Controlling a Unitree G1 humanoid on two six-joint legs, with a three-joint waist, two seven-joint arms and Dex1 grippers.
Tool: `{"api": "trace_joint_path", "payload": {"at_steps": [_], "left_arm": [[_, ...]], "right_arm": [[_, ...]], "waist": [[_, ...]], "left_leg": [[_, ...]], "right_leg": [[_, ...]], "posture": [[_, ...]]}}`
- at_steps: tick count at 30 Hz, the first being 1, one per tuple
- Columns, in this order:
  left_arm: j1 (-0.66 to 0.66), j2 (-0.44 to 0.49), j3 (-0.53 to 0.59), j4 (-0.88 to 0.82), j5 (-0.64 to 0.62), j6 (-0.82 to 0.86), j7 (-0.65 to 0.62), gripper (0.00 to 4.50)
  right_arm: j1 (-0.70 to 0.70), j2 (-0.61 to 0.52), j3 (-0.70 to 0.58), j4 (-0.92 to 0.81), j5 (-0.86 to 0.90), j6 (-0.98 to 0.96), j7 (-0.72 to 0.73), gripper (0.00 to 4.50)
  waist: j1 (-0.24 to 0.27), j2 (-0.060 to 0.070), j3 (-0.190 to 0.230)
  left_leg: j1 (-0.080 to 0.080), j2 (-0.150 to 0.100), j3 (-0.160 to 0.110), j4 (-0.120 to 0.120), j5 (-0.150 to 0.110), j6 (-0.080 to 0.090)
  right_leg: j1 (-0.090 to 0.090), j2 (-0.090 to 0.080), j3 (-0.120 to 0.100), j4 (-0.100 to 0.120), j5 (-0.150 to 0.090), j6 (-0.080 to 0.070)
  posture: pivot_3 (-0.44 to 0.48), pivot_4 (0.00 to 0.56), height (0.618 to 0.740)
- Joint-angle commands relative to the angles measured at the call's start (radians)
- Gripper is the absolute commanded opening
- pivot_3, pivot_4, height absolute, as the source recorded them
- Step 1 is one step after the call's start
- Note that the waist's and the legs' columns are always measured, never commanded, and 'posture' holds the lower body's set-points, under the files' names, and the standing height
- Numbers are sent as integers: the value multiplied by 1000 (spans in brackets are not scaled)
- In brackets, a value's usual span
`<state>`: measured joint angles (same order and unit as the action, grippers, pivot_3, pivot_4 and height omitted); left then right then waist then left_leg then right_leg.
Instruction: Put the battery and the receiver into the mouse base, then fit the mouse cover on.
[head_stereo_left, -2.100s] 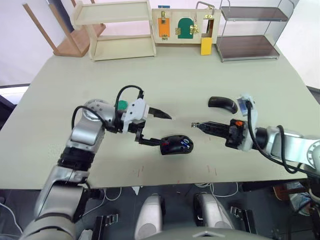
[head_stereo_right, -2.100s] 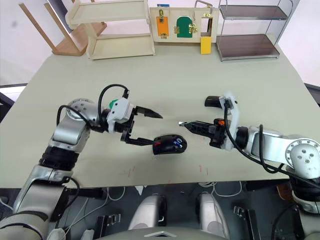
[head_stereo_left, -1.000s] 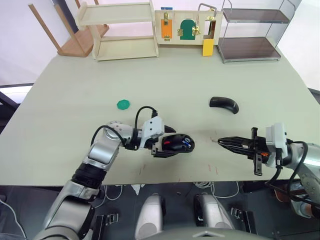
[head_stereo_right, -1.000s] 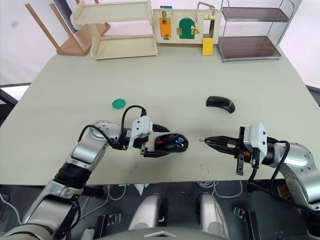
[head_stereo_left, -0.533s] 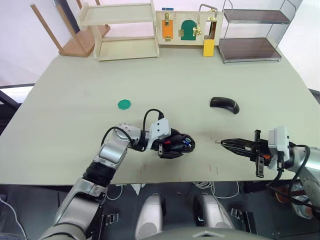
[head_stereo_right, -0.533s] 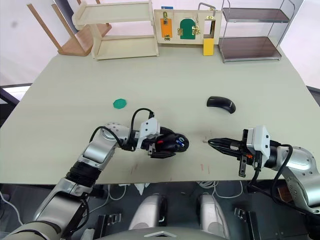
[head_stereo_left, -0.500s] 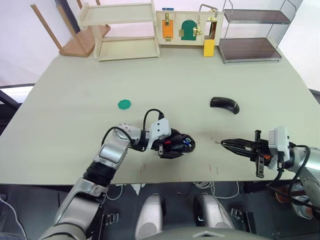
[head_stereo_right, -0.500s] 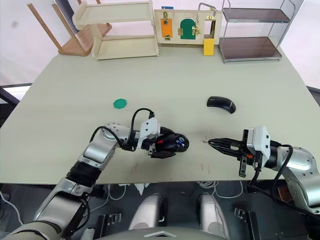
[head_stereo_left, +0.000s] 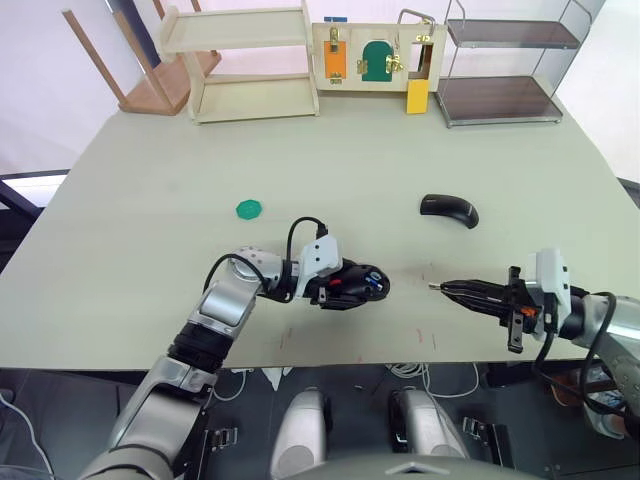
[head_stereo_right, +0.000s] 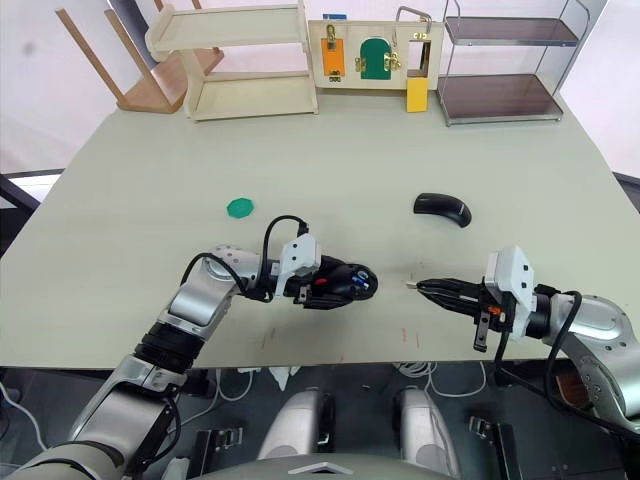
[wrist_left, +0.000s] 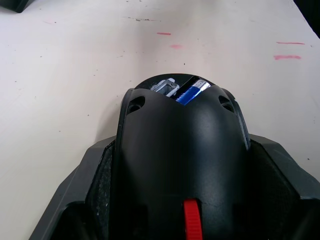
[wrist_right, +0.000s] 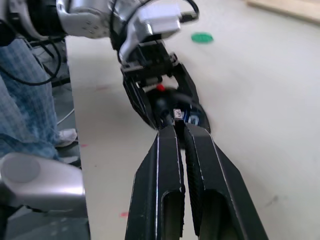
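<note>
The black mouse base (head_stereo_left: 362, 283) lies near the table's front edge, its red part facing my left arm. My left gripper (head_stereo_left: 338, 288) is shut on it, one finger (wrist_left: 87, 200) against each side. The blue battery (wrist_left: 191, 90) sits inside the base at its far end, beside a silvery clip. To the right, my right gripper (head_stereo_left: 440, 287) points at the base from a short gap away, shut on a small silvery receiver (wrist_right: 177, 114) at its tips. The glossy black mouse cover (head_stereo_left: 448, 209) lies alone further back on the right.
A green disc (head_stereo_left: 248, 208) lies on the table behind my left arm. Along the far edge stand a wooden shelf (head_stereo_left: 240, 60), a latch board (head_stereo_left: 372, 55) and a wire rack (head_stereo_left: 500, 60). A person's jeans-clad leg (wrist_right: 25, 100) shows past the table edge.
My left gripper came down and shut around the mouse base. My right gripper drew back to the right, and is still moving now.
</note>
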<state>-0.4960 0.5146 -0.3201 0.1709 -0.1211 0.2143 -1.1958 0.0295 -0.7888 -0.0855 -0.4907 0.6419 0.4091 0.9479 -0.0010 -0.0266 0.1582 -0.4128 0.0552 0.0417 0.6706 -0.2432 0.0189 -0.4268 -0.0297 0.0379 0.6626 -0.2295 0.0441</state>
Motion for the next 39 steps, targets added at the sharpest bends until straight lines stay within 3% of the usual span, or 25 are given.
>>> {"api": "trace_joint_path", "payload": {"at_steps": [1, 9, 16, 21, 27, 33, 39], "left_arm": [[-3, 5, -37, 27, 25, 35, -20, 3007], [-26, 8, -66, 72, 53, 41, -30, 3007], [-40, -2, -81, 91, 57, 46, -36, 3007], [-47, -5, -87, 94, 61, 43, -37, 3007], [-25, -4, -89, 53, 60, 57, -36, 3007], [-26, -10, -95, 56, 65, 55, -34, 3007], [-31, -16, -97, 64, 71, 51, -29, 3007]], "right_arm": [[-99, -36, 25, -91, 39, 198, -115, 0], [-441, -23, 139, -136, 122, 608, -313, 0], [-747, -7, 253, -44, 174, 957, -340, 0], [-925, 79, 309, 52, 192, 1175, -358, 0], [-1065, 53, 464, 248, 335, 1205, -457, 0], [-1252, 78, 650, 553, 559, 1205, -707, 0], [-1359, 134, 751, 705, 798, 1205, -928, 0]], "waist": [[0, 0, 0], [4, 0, 0], [9, 1, -1], [15, 2, -2], [12, 2, -2], [10, 2, -2], [14, 2, -2]], "left_leg": [[0, 0, 0, 0, 0, 0], [0, 0, -1, 0, 0, 0], [-1, 0, -1, 0, 0, 0], [-1, 0, -1, 0, 0, 0], [-2, -1, 0, 0, 0, 0], [-1, -1, 0, 0, 0, 0], [-3, -1, 0, 0, 0, 0]], "right_leg": [[0, 0, 0, 0, -1, -1], [0, 0, -1, 0, -1, -2], [0, -1, -1, 0, -1, -2], [-1, -1, -1, 0, -1, -4], [-1, -3, -2, 0, -1, -4], [-1, -3, -2, 0, -1, -4], [-2, -4, -2, -1, 1, -2]], "posture": [[0, 150, 740], [0, 150, 740], [0, 150, 740], [0, 150, 740], [0, 150, 740], [0, 150, 740], [0, 150, 740]]}}
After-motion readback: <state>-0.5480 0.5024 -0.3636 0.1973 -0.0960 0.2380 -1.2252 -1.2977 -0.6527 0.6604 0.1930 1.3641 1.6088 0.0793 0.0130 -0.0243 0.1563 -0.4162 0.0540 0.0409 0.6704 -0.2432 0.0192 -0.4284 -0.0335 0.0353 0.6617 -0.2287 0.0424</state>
